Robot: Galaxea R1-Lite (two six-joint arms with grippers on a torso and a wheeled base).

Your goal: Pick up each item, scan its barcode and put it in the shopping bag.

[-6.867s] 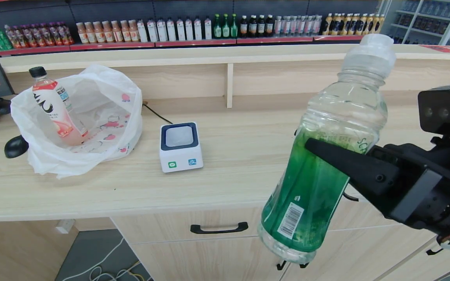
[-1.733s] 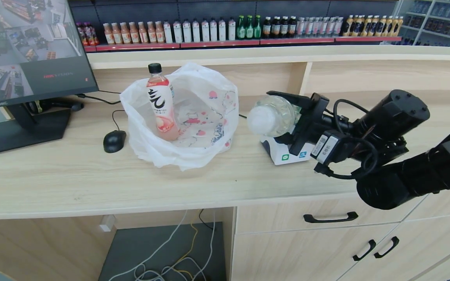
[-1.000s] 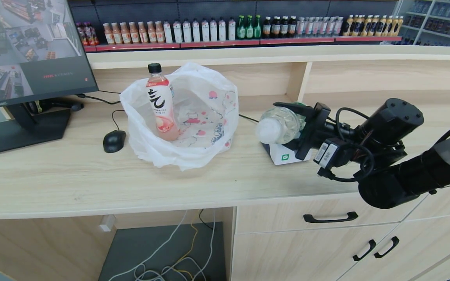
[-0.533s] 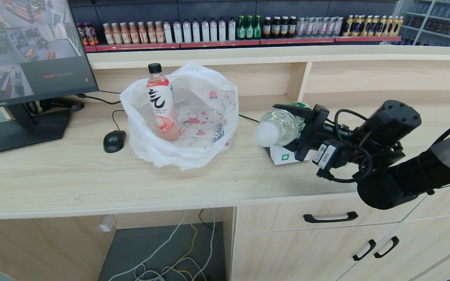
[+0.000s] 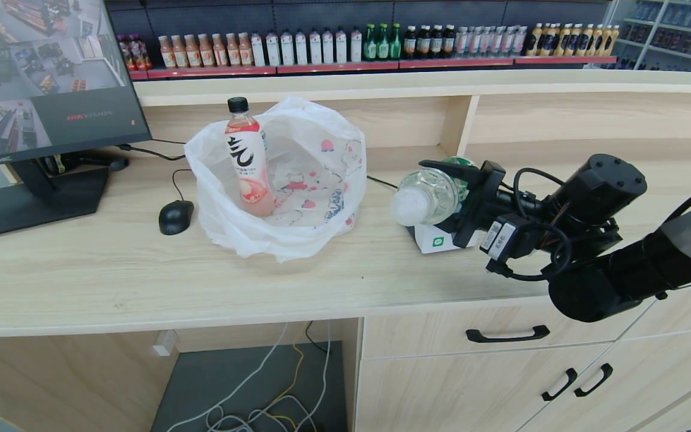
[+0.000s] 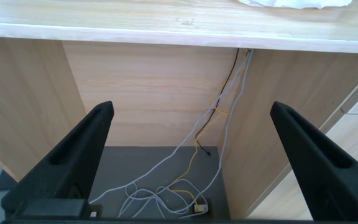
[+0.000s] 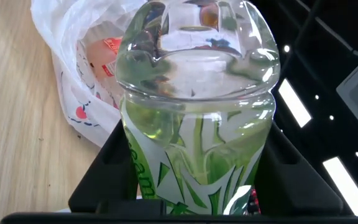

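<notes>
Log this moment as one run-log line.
phase: scan | right jaws: shut on green bottle, sideways over scanner | left jaws: open, in front of counter | shopping bag: pink bottle inside

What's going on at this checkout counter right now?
The right gripper is shut on a green-labelled bottle, held on its side over the scanner on the counter. A pink bottle stands in the shopping bag. The left gripper is held open in front of the counter edge.
</notes>
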